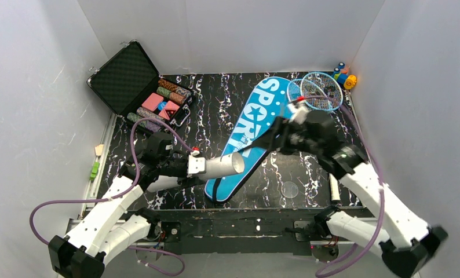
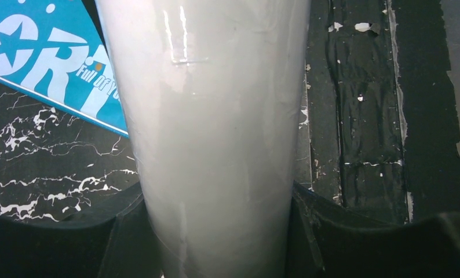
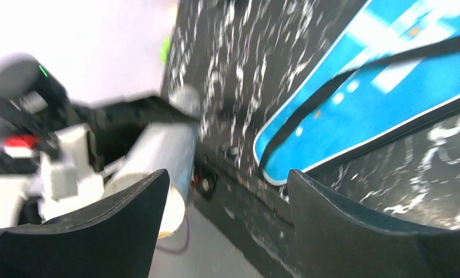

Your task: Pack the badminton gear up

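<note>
Top: tube (image 1: 222, 165) held tilted by left pincer (image 1: 196, 166), mouth toward bag (image 1: 254, 130) laid on surface (image 1: 300, 174); rackets (image 1: 317, 90) far right.
Left wrist: tube clamped between jaws.
Right wrist: right pincer (image 3: 227, 176) spread, empty, near bag.
Tube best held tilted mouth-up, steady, for loading.

Table tally, kind by kind.
One blue bag (image 1: 245, 139) lettered SPORT, two white tubes (image 1: 222, 165), two blue-framed rackets (image 1: 297, 88) (image 1: 327, 87) with heads overlapping, one open black case (image 1: 126, 75) of chips (image 1: 164, 101) stacked too tightly to count, one small orange-and-blue toy (image 1: 345, 75), and two robot arms (image 1: 109, 202) (image 1: 378, 191).
</note>
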Tool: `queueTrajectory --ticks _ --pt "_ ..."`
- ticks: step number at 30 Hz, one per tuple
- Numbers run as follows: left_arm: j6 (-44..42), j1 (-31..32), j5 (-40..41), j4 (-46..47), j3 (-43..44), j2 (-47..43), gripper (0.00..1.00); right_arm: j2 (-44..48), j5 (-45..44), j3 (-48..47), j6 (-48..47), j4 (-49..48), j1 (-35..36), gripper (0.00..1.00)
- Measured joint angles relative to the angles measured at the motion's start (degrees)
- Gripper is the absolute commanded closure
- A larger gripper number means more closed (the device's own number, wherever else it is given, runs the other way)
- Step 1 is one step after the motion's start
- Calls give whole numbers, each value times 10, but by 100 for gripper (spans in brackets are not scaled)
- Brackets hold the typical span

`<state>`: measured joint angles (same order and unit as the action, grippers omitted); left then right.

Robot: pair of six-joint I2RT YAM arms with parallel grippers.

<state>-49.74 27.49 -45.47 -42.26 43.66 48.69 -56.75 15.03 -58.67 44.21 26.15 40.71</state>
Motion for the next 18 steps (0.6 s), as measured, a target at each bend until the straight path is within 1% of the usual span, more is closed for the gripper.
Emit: queueTrajectory --ticks 3,6,10,13,18 --pt "-6 0 -4 -5 0 -1 100 58 35 12 4 -2 -133 15" --pt "-9 0 -7 -8 0 -1 100 61 62 12 -7 -2 -214 16" --pt "-11 0 -7 -8 0 -2 100 10 57 33 -28 -12 -303 18" --pt "-11 0 -7 -9 0 -4 100 -54 29 70 -47 -24 -367 20" --pt "-13 0 -9 -9 0 -9 100 -163 -24 78 -80 -34 -418 21"
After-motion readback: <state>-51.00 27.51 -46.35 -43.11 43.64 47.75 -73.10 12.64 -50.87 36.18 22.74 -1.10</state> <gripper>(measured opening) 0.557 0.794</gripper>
